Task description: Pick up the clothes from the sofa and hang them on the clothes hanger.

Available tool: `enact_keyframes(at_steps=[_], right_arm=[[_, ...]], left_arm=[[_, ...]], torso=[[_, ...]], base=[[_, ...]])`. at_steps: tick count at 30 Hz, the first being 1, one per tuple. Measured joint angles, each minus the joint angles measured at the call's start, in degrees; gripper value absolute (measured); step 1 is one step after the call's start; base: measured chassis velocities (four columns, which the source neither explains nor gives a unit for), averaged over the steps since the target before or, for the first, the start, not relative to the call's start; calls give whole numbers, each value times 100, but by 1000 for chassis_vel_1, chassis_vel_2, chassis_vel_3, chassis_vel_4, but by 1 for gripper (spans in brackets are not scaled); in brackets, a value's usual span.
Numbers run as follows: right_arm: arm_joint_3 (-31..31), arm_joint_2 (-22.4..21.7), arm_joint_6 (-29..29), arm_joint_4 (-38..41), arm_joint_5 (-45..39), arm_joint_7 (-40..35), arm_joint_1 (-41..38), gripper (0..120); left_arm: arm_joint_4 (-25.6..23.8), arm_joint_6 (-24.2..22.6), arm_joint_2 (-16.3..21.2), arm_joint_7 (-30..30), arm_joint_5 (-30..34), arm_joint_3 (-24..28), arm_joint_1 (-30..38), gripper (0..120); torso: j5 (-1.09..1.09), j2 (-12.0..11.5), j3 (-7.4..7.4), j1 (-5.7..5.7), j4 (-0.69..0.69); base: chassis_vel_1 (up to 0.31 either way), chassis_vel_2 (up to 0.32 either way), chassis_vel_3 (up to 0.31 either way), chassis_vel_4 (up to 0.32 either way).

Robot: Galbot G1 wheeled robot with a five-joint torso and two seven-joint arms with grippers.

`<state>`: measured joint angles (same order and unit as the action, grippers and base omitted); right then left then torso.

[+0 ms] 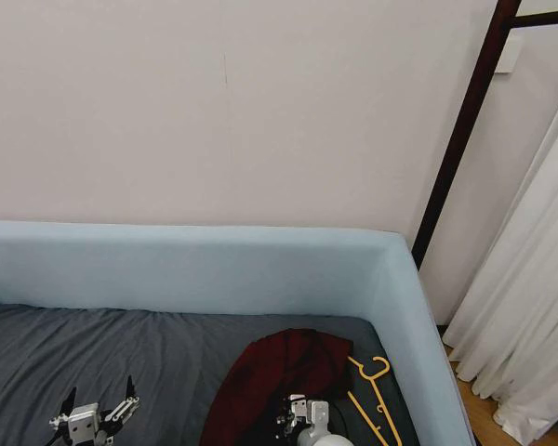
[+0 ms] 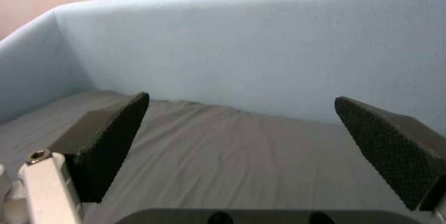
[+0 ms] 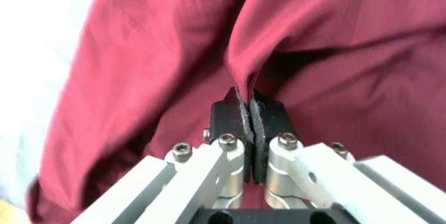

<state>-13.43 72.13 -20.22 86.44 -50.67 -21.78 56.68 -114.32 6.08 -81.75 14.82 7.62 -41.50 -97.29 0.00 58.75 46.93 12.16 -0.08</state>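
The right gripper (image 3: 249,104) is pinched shut on a raised fold of the dark red shirt (image 1: 279,372). Its black pads meet with only the cloth between them, a grip on a ridge of fabric that looks meant to let the shirt be lifted free of the seat instead of dragged. The shirt lies crumpled on the sofa (image 1: 214,269), at the end nearest the armrest, and a yellow hanger (image 1: 377,395) lies flat just beside it on the cushion, touching or nearly touching its edge. The left gripper (image 1: 98,409) hangs spread wide and holding nothing over the bare grey seat cushion (image 1: 93,353), well apart from the shirt, probably waiting out of the way. The sofa has a pale blue back and arm around the grey cushion and stands against a plain light wall (image 1: 214,111). Past the armrest a dark pole (image 1: 460,130), likely part of a clothes rack, rises beside a white curtain (image 1: 530,307) above a wooden floor (image 1: 479,409).
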Motion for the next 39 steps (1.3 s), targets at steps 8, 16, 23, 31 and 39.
enact_keyframes(at_steps=[8, 16, 23, 31, 39], right_arm=[[126, -433, 819, 1009, -150, 794, -93, 0], [423, -726, 1371, 2633, -1198, 990, -607, 0], [491, -705, 1492, 3203, -1690, 831, -1235, 0], [654, -760, 1435, 3686, -2011, 708, -1587, 0], [965, -880, 1369, 3888, -2538, 487, -2306, 0]], left_arm=[[57, 0, -2, 3, -1, 38, 54, 100], [114, 16, 37, -6, -12, 100, 79, 100], [124, 86, 50, -20, -30, 120, 67, 100], [185, 150, 47, -23, -31, 74, 53, 100], [210, 152, 8, -29, -79, 108, 72, 100]], torso=[[-1, 0, 0, 0, 0], [0, 0, 0, 0, 0], [0, 0, 0, -1, 0], [0, 0, 0, -1, 0], [0, 0, 0, -1, 0]], base=[[0, 0, 0, 0], [0, 0, 0, 0], [0, 0, 0, 0], [0, 0, 0, 0], [0, 0, 0, 0]])
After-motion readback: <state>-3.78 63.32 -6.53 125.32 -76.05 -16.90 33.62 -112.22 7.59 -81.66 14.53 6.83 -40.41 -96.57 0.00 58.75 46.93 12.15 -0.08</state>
